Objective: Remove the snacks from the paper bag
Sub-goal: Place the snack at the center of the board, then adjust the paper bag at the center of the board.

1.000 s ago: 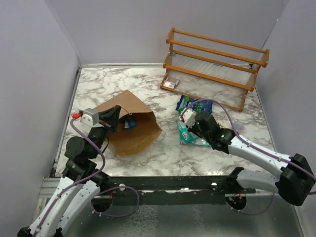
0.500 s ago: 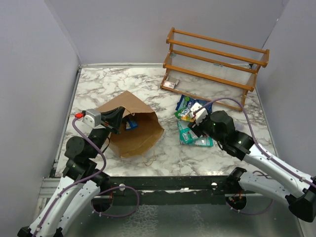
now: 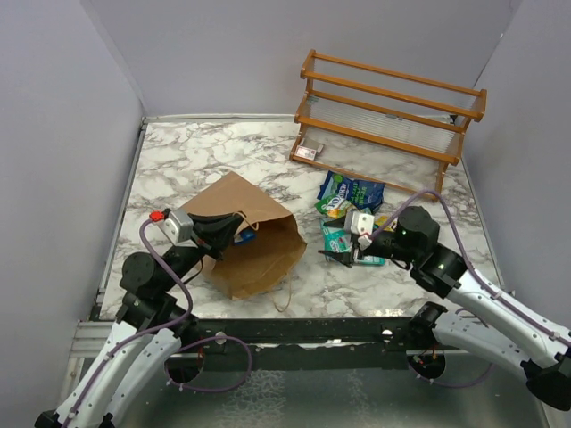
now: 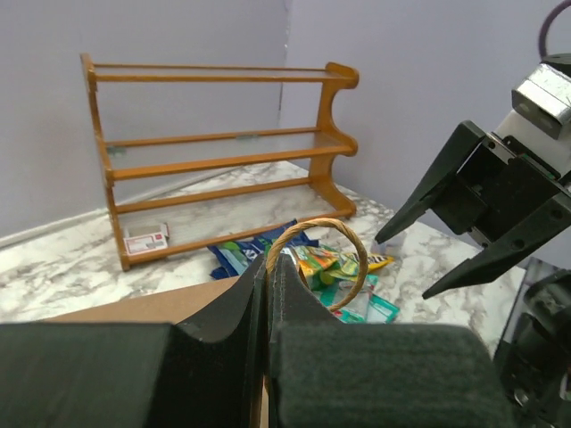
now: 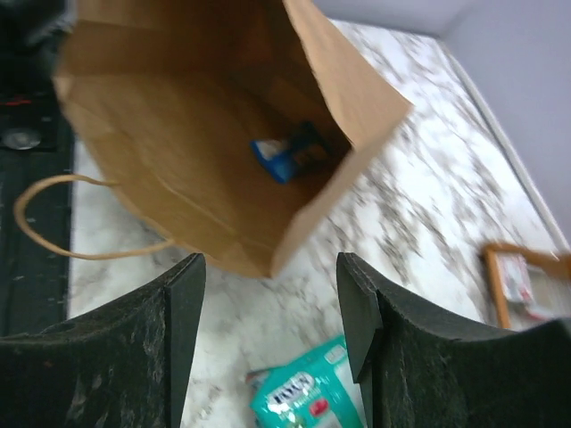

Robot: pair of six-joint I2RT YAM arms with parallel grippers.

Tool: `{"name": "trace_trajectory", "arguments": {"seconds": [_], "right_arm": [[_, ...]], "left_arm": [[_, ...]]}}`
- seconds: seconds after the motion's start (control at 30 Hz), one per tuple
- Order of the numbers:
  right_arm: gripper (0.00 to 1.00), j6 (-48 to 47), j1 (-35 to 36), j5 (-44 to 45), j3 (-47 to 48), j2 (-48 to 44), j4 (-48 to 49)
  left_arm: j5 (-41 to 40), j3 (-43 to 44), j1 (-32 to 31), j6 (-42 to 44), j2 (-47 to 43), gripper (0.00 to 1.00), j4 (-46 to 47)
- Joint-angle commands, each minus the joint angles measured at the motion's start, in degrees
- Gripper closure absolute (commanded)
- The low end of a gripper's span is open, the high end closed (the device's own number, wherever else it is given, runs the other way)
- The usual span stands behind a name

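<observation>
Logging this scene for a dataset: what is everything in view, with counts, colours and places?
bag: one, brown, on its side, centre-left, mouth facing right
packet inside: one, blue, deep in bag
packets outside: at least three, blue, teal, yellow-orange, piled right of bag
rack: one, orange wood, back right
box: one, pale, red mark, by rack's left end
table: one, white-grey marble
left gripper: shut on bag
right gripper: open, facing bag's mouth

The left fingers (image 3: 223,233) grip the paper bag (image 3: 260,257) (lying sideways); the right fingers (image 3: 340,258) hover beside snacks (image 3: 351,193).
</observation>
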Motion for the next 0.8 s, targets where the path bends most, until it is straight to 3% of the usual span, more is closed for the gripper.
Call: {"name": "trace_trajectory", "arguments": {"seconds": [0.0, 0.43, 0.77], "right_arm": [[0.4, 0.99, 1.74, -15.62, -3.47, 2.15, 10.83], [0.44, -5.13, 18.68, -1.11, -0.85, 18.55, 19.93], [0.4, -16.22, 20.5, 9.25, 5.25, 36.68, 26.44]], "left_arm": [[4.4, -1.62, -0.2, -2.81, -2.15, 1.0, 1.27], [3.94, -0.87, -0.2, -4.52, -0.86, 1.0, 3.31], [3.34, -0.51, -0.16, -4.78, -0.72, 1.0, 4.06]]}}
